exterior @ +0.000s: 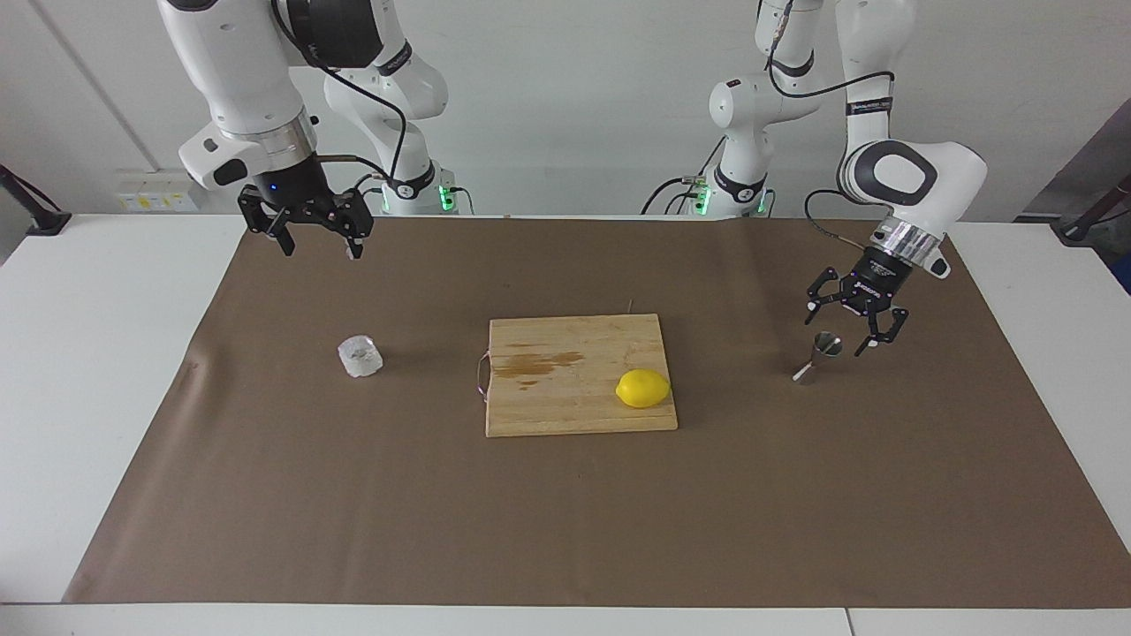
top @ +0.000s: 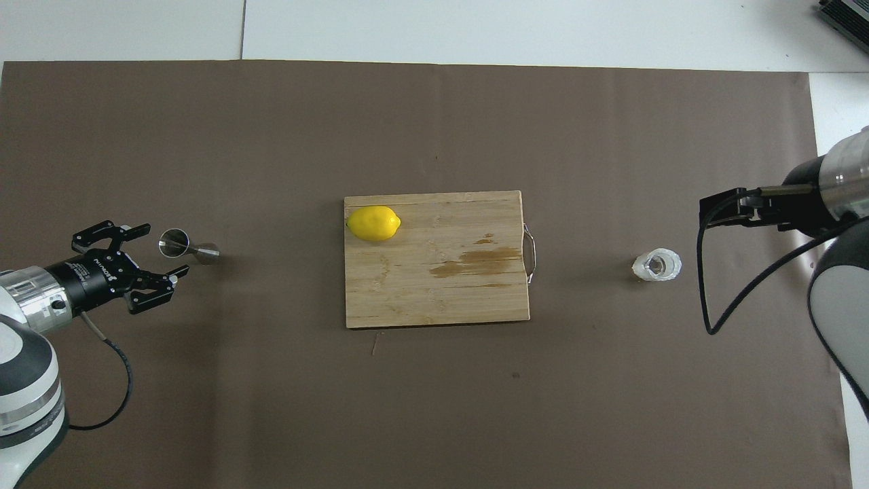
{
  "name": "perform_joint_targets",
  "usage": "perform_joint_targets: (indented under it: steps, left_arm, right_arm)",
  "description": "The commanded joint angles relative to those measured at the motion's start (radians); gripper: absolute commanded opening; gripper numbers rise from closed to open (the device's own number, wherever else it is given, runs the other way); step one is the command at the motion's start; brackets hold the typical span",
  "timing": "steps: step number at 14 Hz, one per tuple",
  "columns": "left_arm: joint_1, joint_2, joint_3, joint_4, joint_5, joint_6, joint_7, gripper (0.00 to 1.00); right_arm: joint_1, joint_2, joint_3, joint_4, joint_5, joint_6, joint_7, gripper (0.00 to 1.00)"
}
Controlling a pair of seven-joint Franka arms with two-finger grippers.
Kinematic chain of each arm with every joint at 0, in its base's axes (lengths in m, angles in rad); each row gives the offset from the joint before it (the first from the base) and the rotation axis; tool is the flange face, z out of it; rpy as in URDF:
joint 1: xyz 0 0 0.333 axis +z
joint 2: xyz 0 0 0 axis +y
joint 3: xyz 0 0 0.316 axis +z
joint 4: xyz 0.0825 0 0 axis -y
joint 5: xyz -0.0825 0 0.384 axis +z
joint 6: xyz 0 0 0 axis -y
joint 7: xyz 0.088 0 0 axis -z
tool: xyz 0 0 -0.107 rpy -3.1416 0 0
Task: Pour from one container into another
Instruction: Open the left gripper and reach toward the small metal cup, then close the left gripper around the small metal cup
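The clear whitish crinkly cup (exterior: 360,356) stands on the brown mat toward the right arm's end; it also shows in the overhead view (top: 656,266). The steel hourglass jigger (exterior: 822,355) stands upright on the mat toward the left arm's end, and shows in the overhead view too (top: 187,248). My left gripper (exterior: 837,336) is open and tilted, low over the jigger's top, with a finger at each side of the rim; it holds nothing (top: 166,249). My right gripper (exterior: 321,253) is open and empty, raised over the mat near the cup (top: 713,210).
A wooden cutting board (exterior: 565,402) with a metal handle and a dark stain lies in the middle of the mat (top: 434,299). A yellow lemon (exterior: 642,389) sits on the board's corner toward the left arm's end (top: 373,223).
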Motion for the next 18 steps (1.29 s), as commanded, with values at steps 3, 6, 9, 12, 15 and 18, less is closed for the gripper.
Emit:
perform_joint_targets:
  steps: [3, 6, 9, 12, 15, 18]
  left_arm:
    - [-0.023, 0.019, 0.009, -0.012, -0.025, 0.044, 0.012, 1.0]
    - [-0.023, 0.038, 0.009, -0.006, -0.027, 0.054, 0.012, 1.0]
    - [-0.023, 0.039, 0.009, -0.002, -0.039, 0.054, 0.012, 1.0]
    - [-0.023, 0.038, 0.009, -0.002, -0.039, 0.041, 0.014, 0.98]
    - [-0.017, 0.033, 0.009, 0.001, -0.039, 0.01, 0.014, 0.91]
    - [-0.011, 0.033, 0.009, 0.021, -0.039, -0.013, 0.008, 0.86]
  right_arm:
    - [-0.015, -0.007, 0.004, -0.001, 0.024, -0.011, -0.023, 1.0]
    - [-0.015, -0.007, 0.004, -0.001, 0.024, -0.011, -0.023, 1.0]
    - [-0.015, -0.007, 0.004, -0.001, 0.022, -0.011, -0.023, 1.0]
    - [-0.015, -0.007, 0.004, -0.001, 0.022, -0.011, -0.023, 1.0]
    - [-0.015, -0.007, 0.004, -0.001, 0.022, -0.011, -0.023, 1.0]
    - [-0.015, -0.007, 0.004, -0.001, 0.022, -0.013, -0.023, 1.0]
